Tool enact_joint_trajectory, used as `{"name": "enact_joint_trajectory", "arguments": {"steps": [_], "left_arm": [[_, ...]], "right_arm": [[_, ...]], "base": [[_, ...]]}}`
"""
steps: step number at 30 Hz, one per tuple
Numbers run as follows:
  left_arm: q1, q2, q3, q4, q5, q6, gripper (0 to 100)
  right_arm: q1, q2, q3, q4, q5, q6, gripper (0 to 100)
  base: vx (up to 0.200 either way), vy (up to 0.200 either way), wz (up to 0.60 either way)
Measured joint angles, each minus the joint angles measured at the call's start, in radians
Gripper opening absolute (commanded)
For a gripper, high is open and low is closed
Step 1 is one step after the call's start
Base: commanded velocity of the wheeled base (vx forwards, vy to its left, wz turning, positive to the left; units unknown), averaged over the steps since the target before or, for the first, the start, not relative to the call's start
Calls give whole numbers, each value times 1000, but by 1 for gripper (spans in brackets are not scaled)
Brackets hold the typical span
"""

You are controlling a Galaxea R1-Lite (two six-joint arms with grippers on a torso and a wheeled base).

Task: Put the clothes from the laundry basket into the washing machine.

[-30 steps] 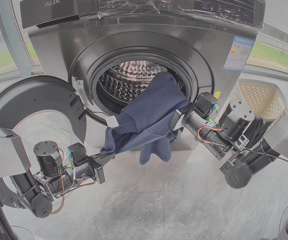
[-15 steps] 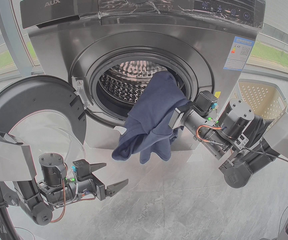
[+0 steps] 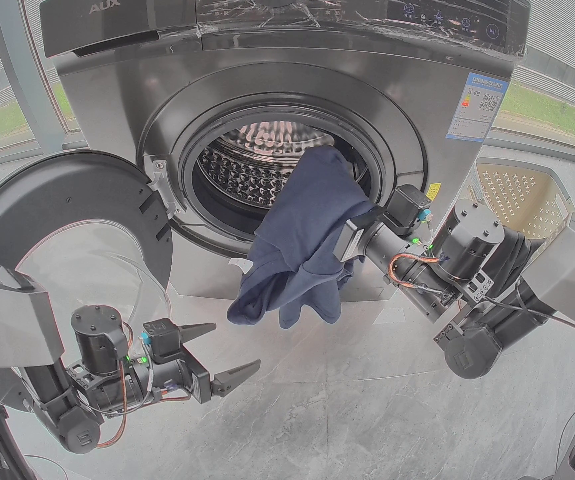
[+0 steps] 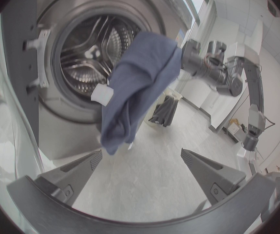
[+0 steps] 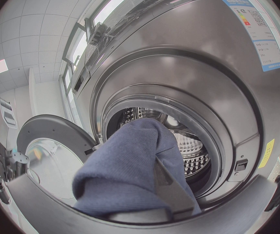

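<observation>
A navy garment hangs in front of the washing machine's open drum, its top at the right side of the opening and its lower end dangling toward the floor. My right gripper is shut on it, and the cloth drapes over the fingers. My left gripper is open and holds nothing; it sits low, left of and below the garment. In the left wrist view that gripper faces the hanging cloth and its white label. The beige laundry basket stands right of the machine.
The round machine door is swung open to the left, just above my left arm. A dark piece of clothing hangs over the basket's side. Bare grey floor stretches in front of the machine.
My left gripper let go of the garment's lower corner, opened and drew back slightly. The freed end swung down. My right arm has held the cloth in place.
</observation>
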Motion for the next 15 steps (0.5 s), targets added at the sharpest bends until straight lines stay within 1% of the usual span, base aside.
{"name": "enact_joint_trajectory", "arguments": {"steps": [5,9,12,15], "left_arm": [[-19,-91,-58,0,5,-15,100],[-30,-114,-118,1,17,-19,100],[-36,-94,-164,1,31,-15,100],[-45,-41,-201,1,49,0,100]], "right_arm": [[9,6,9,1,-1,-1,0],[20,11,12,4,-1,-3,0],[30,13,13,10,-1,-4,0],[44,14,13,13,-3,-4,0]], "base": [[0,0,0],[0,0,0],[0,0,0],[0,0,0]]}}
